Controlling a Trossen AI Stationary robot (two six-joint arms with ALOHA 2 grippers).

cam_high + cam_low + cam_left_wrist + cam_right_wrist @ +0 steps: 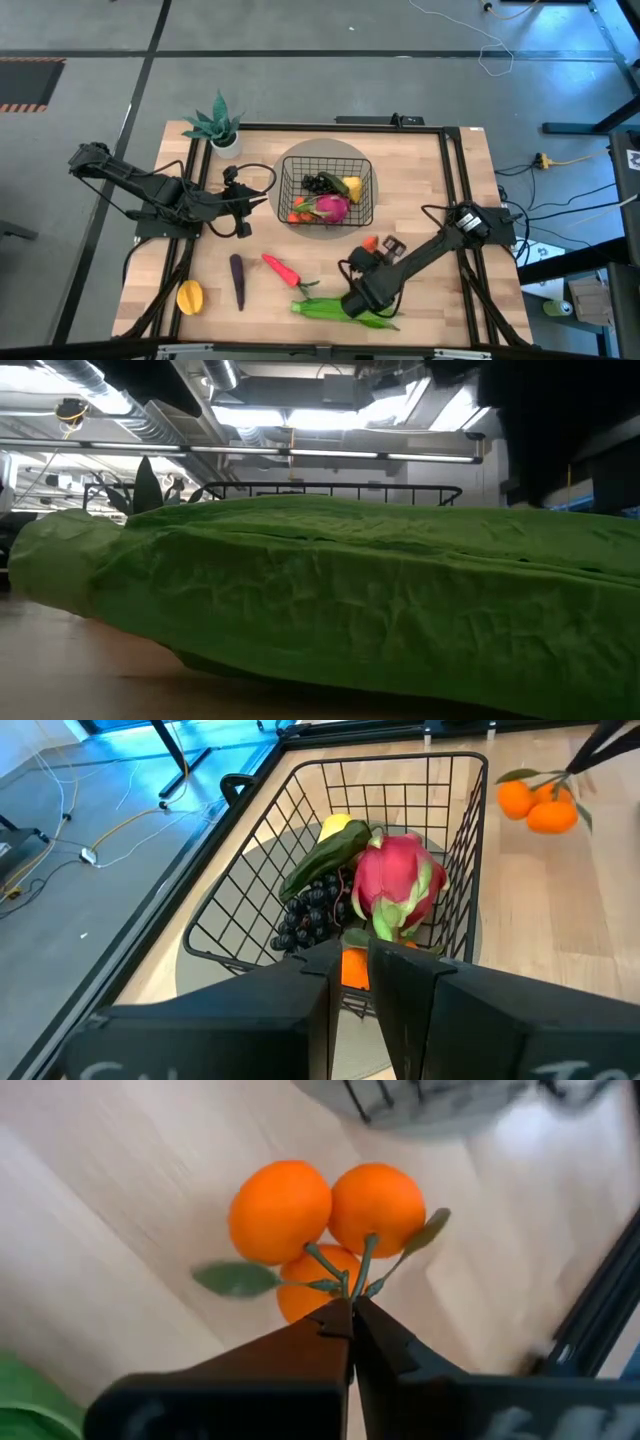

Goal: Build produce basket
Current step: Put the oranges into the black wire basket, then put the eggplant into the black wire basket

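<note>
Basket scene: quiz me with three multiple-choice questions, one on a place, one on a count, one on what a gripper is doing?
1. Where is the dragon fruit? A in the basket; B on the tabletop; C on the floor.
2. How many mandarin oranges in the cluster? A two; B three; C five.
3. The right gripper is: A wide open; B shut on the mandarins' stem; C holding the basket.
A, wire walls surround it; B, the right wrist view shows three; B, its fingertips meet at the stem. The left gripper waits beside the basket.
</note>
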